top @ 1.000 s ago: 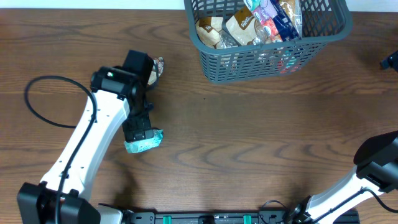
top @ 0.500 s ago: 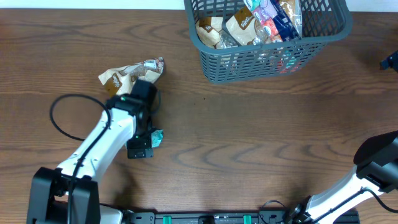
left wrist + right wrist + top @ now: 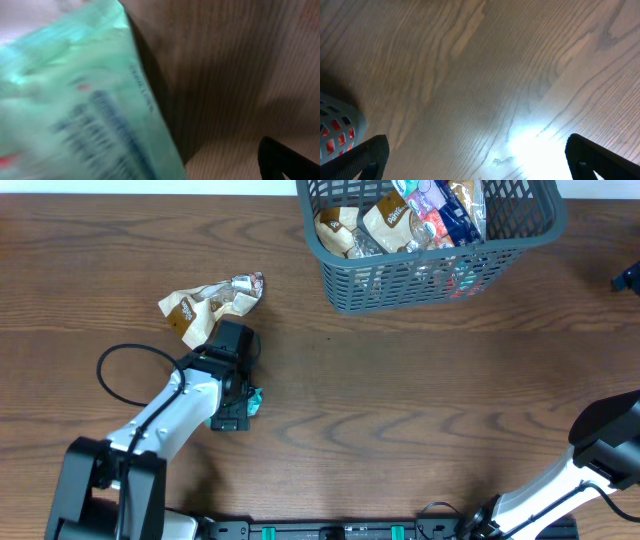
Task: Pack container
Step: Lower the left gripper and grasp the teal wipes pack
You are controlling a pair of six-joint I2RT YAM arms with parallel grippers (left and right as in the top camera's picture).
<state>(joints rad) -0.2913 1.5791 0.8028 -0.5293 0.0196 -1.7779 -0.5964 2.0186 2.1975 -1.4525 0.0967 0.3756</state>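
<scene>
The container (image 3: 400,286), a dark grey-blue slotted basket, stands at the top of the overhead view and holds several snack packets (image 3: 400,218). A teal packet (image 3: 254,402) lies on the table at lower left, mostly under my left gripper (image 3: 234,408). In the left wrist view that teal packet (image 3: 75,110) fills the left part of the frame, blurred and very close, and one dark fingertip (image 3: 287,160) shows well to its right; the gripper is open. A brown and silver packet (image 3: 210,302) lies just beyond the left arm. My right gripper (image 3: 480,160) is open over bare wood with nothing between its fingers.
The wooden table (image 3: 420,390) stretches between the left arm and the basket. A corner of the basket (image 3: 337,132) shows at the left of the right wrist view. The right arm (image 3: 605,445) sits at the lower right edge. A black cable (image 3: 120,375) loops beside the left arm.
My left arm has pulled back toward the front left, uncovering the brown packet, and its gripper now sits lower over the teal packet, covering most of it. The right arm has not moved.
</scene>
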